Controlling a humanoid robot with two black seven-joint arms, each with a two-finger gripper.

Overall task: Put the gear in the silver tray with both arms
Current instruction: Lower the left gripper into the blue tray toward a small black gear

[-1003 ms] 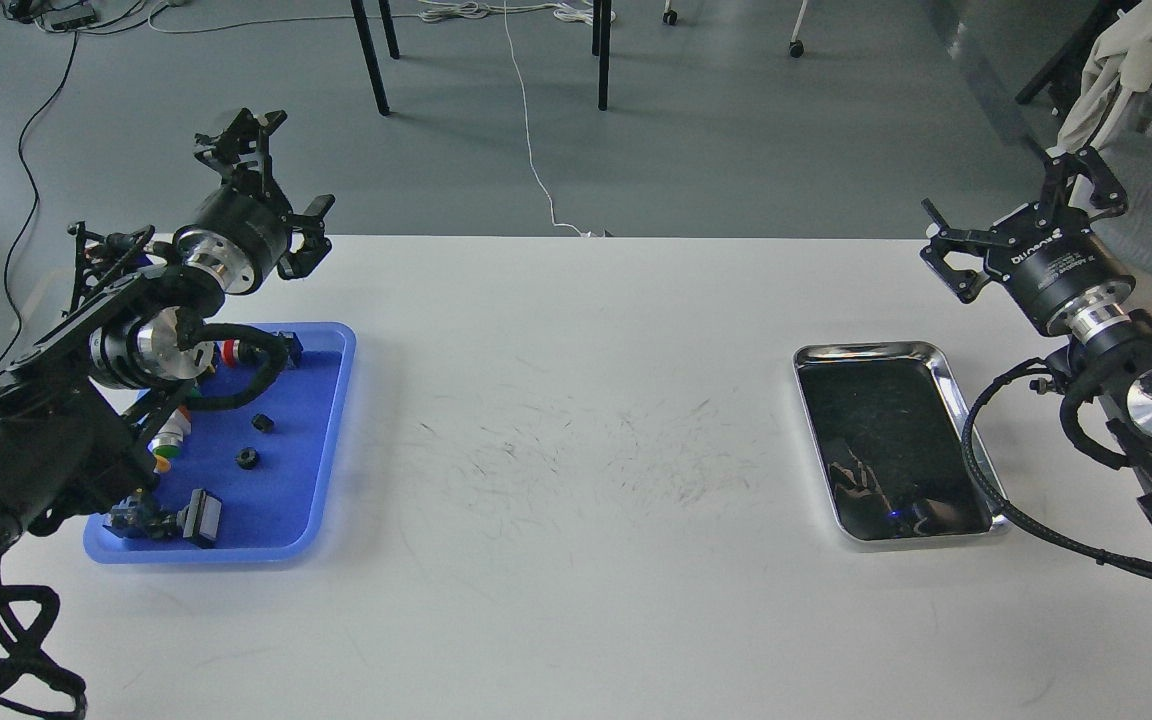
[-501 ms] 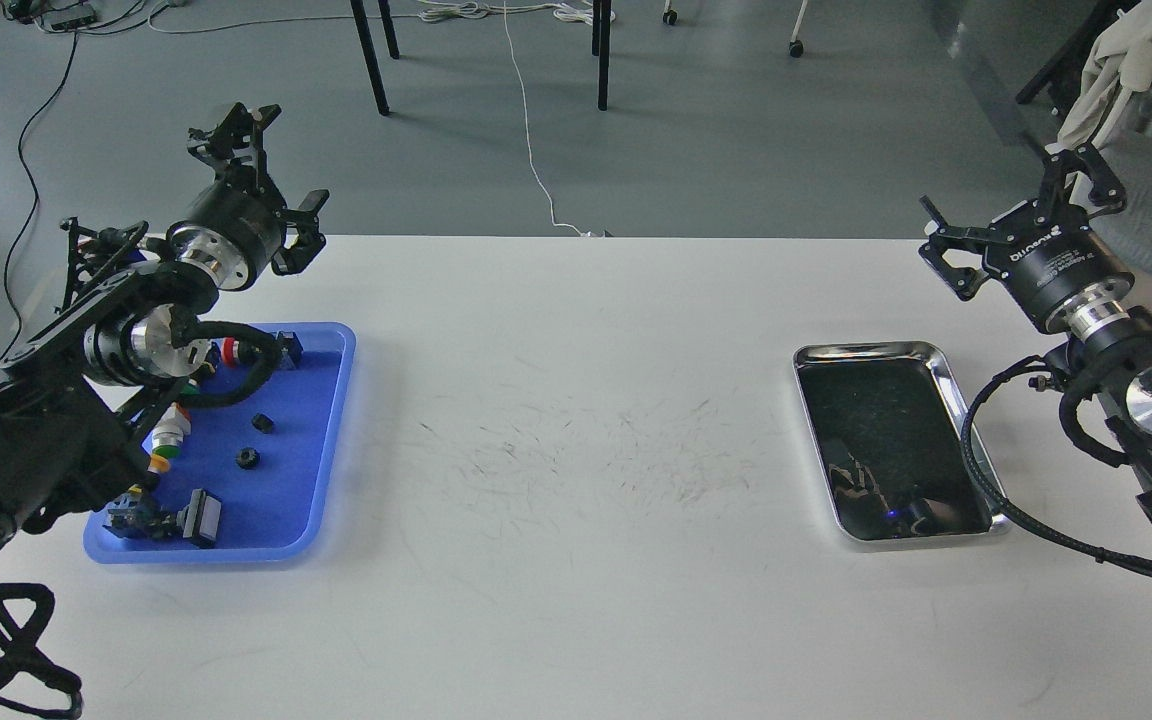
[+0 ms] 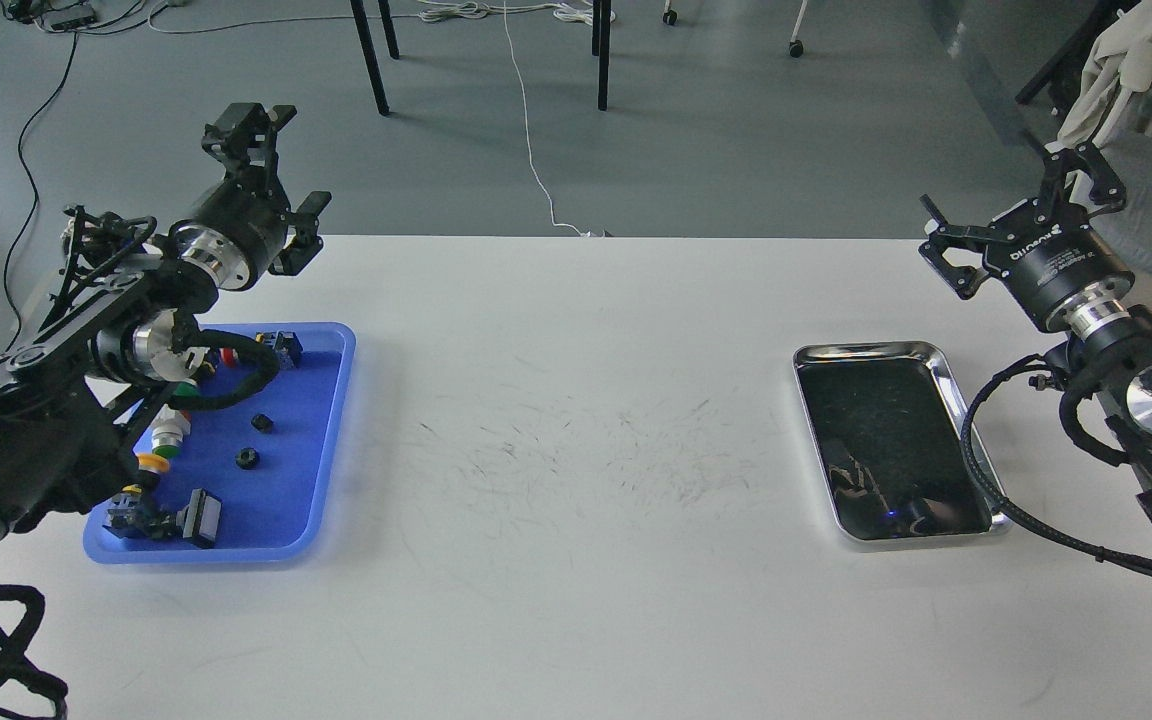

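Both pincers, left [image 3: 274,170] and right [image 3: 1021,225], gape above the table [image 3: 576,420]; silver tray [image 3: 946,372] lies bare.

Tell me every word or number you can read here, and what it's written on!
There is white lettering on the body of the right gripper, upside down: it reads ROBOTIQ, with smaller text beside it.
No readable text shows on the left gripper, the silver tray or the blue tray.

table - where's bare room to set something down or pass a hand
The wide middle of the table, between the blue tray and the silver tray, is bare, as is the near strip. The silver tray holds nothing. The blue tray's left side is crowded with parts.
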